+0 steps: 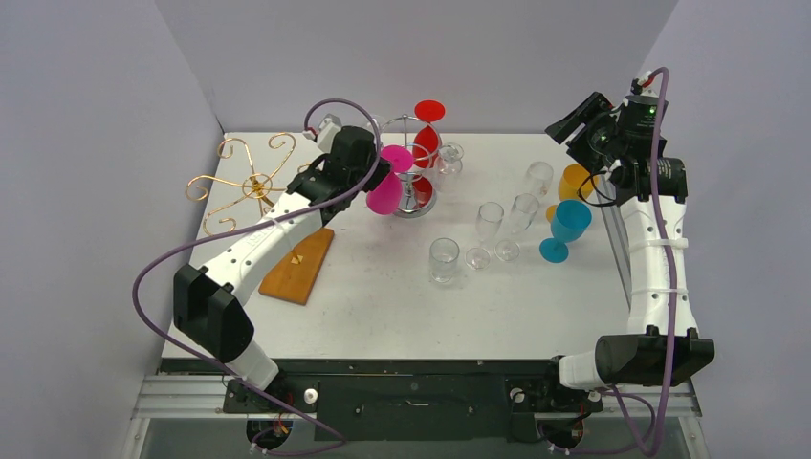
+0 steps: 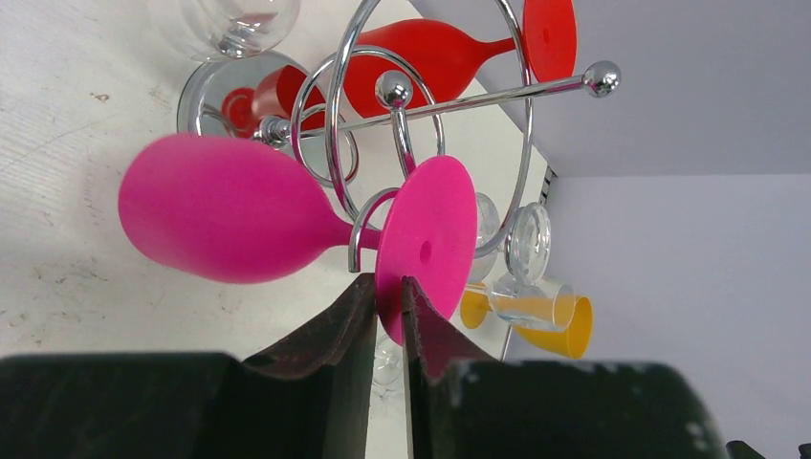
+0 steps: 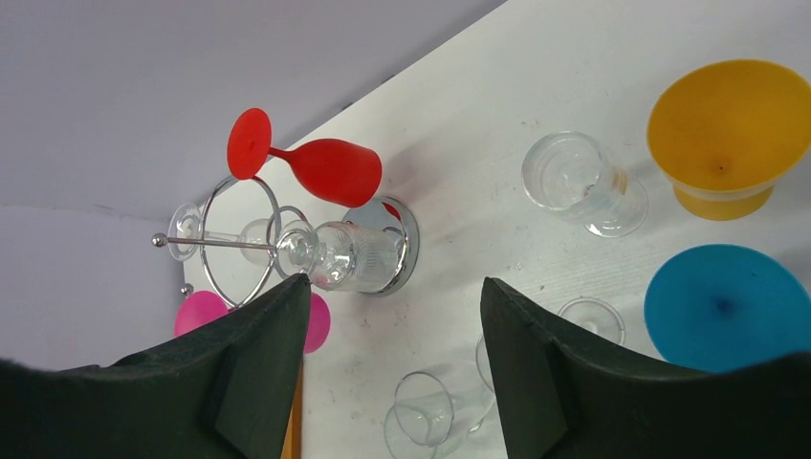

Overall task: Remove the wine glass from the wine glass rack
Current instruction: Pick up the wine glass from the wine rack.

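The left jaws are pinching the foot of the pink wine glass (image 2: 230, 222), likely needing next to slide it off the rack (image 2: 394, 89) just ahead, while the right jaws are hanging released.

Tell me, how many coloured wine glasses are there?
4. The pink glass and red glass hang on the chrome rack; the yellow glass and blue glass stand at the table's right. None seems hidden.

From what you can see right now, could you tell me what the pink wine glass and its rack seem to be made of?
The pink wine glass looks like matte plastic or silicone: opaque, even colour. The rack looks like chromed metal wire: mirror-bright, with reflections in its base.
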Motion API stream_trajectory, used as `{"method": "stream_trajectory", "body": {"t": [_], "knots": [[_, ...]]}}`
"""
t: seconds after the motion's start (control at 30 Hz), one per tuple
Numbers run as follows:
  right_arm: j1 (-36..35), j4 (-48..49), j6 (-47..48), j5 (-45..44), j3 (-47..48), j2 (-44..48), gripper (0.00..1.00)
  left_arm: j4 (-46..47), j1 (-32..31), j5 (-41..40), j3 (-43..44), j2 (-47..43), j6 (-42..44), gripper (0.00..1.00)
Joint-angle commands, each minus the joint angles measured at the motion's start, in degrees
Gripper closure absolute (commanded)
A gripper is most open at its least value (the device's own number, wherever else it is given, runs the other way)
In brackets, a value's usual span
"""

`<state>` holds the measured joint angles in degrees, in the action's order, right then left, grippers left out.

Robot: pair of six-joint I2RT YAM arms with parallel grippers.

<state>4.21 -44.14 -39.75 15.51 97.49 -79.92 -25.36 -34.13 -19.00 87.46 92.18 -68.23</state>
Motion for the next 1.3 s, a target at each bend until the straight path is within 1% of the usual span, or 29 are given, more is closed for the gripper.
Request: {"method": "stream_trajectory", "body": {"t": [0.0, 0.17, 0.3, 1.07, 1.27], "knots": [[0.5, 2.3, 0.1, 0.5, -0.2, 1.9, 0.39, 3.4, 0.4, 1.5, -0.4, -2.1, -0.5, 0.9], [0.5, 2.5, 0.1, 0.6, -0.3, 1.9, 0.39, 4.0, 0.7, 2.2, -1.8, -4.0, -1.1, 0.97], [0.5, 2.6, 0.0, 0.7, -0.5, 1.9, 0.39, 4.5, 1.1, 3.0, -2.9, -5.1, -1.7, 1.0], [0.2, 3.0, 0.1, 0.3, -1.3, 2.7, 0.39, 6.8, 2.5, 5.3, -7.9, -12.4, -3.4, 1.0], [0.2, 2.7, 0.4, 0.2, -1.0, 2.9, 0.39, 6.9, 2.6, 7.3, -9.3, -14.6, -3.9, 1.0]]}}
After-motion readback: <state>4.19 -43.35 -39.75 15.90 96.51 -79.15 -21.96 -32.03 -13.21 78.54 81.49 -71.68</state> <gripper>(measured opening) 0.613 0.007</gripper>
